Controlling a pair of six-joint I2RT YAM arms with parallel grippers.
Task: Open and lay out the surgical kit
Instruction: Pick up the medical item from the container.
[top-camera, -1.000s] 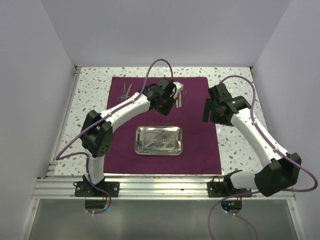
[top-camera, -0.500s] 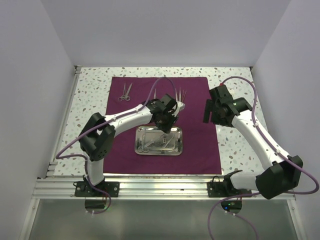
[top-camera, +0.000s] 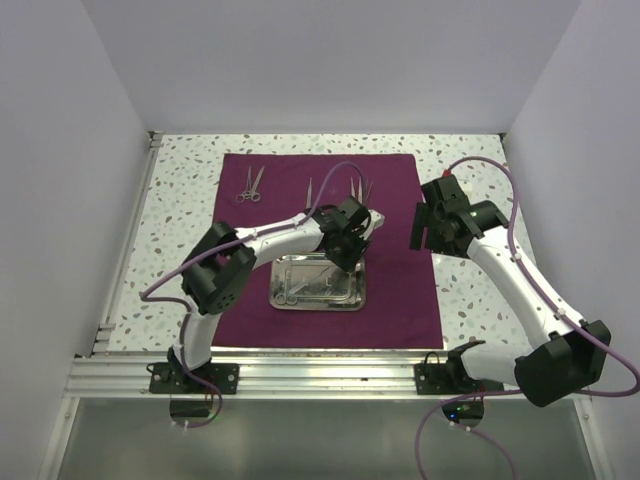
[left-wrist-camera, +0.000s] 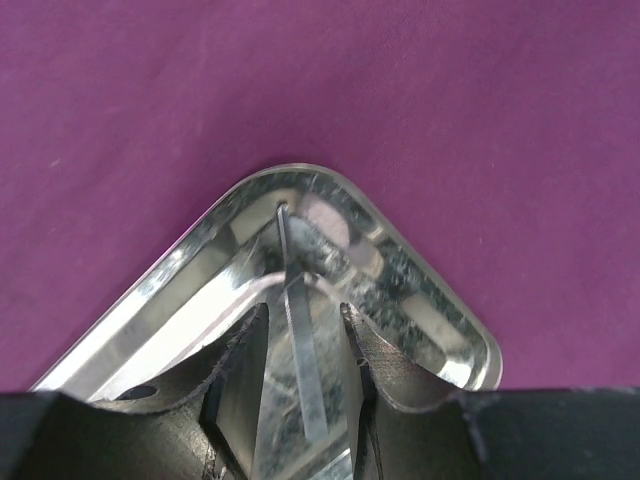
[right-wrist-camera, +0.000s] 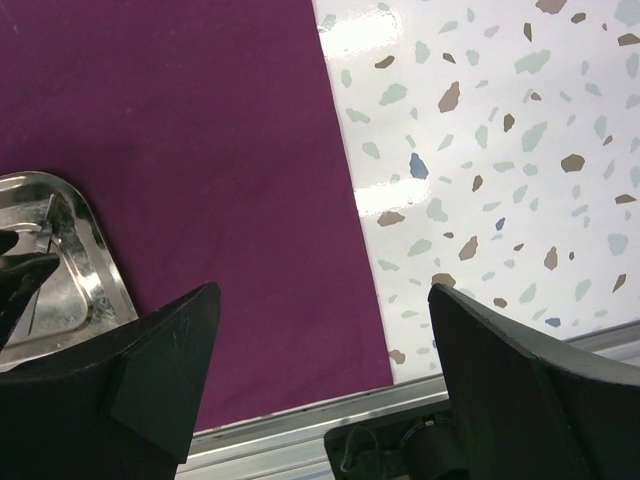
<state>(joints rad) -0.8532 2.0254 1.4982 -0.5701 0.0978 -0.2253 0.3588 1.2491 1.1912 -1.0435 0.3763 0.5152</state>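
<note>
Left gripper (left-wrist-camera: 303, 315) back over tray (left-wrist-camera: 300, 172) corner, jaws half open astride instrument (left-wrist-camera: 302, 345), no grip yet: next pick due. Right gripper (right-wrist-camera: 323, 292) right of tray, wide, empty.

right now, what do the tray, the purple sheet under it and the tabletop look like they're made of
Tray: polished metal, probably stainless steel; mirror-bright with sharp reflections.
Purple sheet: matte woven cloth, it seems; no shine, soft flat lie.
Tabletop: glossy terrazzo-look surface, stone or laminate; coloured speckles and light glare.
</note>
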